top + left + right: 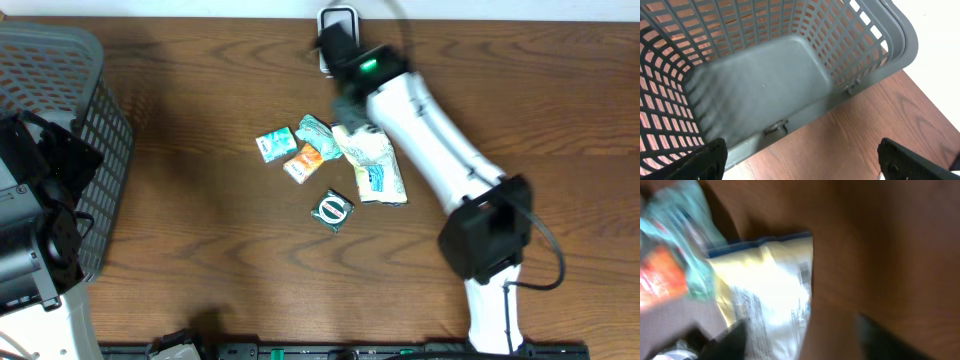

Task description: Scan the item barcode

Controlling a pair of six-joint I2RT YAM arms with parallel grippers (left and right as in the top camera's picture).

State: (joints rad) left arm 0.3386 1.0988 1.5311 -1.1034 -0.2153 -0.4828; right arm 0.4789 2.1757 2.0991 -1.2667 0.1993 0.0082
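The table (200, 250) is dark brown wood. In the upper left of the overhead view stands a grey plastic basket with holes in its walls (60, 90). My left gripper (802, 157) hangs over it, its jaws spread wide and holding nothing. Looking down from there, I see the basket's smooth grey floor and its walls, and some of the table beside it.

In the middle of the table lies a small pile of packets. The biggest is a white and pale yellow bag with blue print (372, 165). It lies flat, just right of the middle. Beside it on the left are two small teal packets (275, 145), an orange packet (305, 160), and below them a dark green square packet with a white ring (333, 210).

My right gripper (802, 337) is over the top end of the bag. The picture is blurry, but the jaws stand apart and do not pinch the bag. A small black and white box (338, 25) sits at the top edge.
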